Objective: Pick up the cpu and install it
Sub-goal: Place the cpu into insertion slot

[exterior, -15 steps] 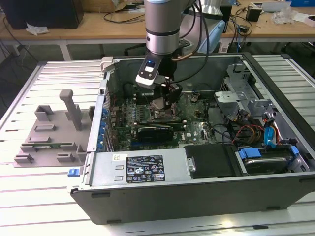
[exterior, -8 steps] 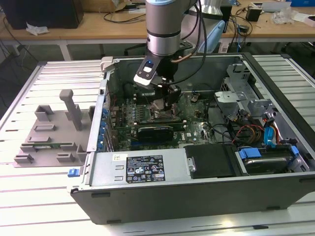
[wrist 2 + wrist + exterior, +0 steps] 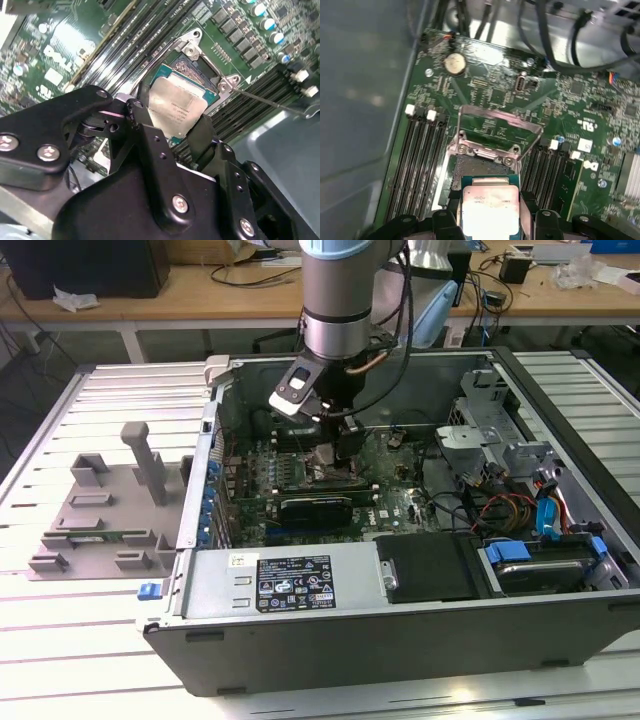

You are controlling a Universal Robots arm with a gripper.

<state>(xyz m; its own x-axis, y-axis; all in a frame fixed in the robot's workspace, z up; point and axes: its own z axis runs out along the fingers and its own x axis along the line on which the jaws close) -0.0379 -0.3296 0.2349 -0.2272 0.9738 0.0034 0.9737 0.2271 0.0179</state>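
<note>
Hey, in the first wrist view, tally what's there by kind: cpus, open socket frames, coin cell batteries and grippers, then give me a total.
cpu, held between the fingers: 1
open socket frame: 1
coin cell battery: 1
gripper: 1
Total: 4

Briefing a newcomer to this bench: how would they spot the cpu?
Inside the open computer case, find the green board under the arm's gripper. The cpu is between the gripper's fingers, over the open socket frame: a flat silver square with a greenish rim, unlike the long dark slots beside it.
</note>
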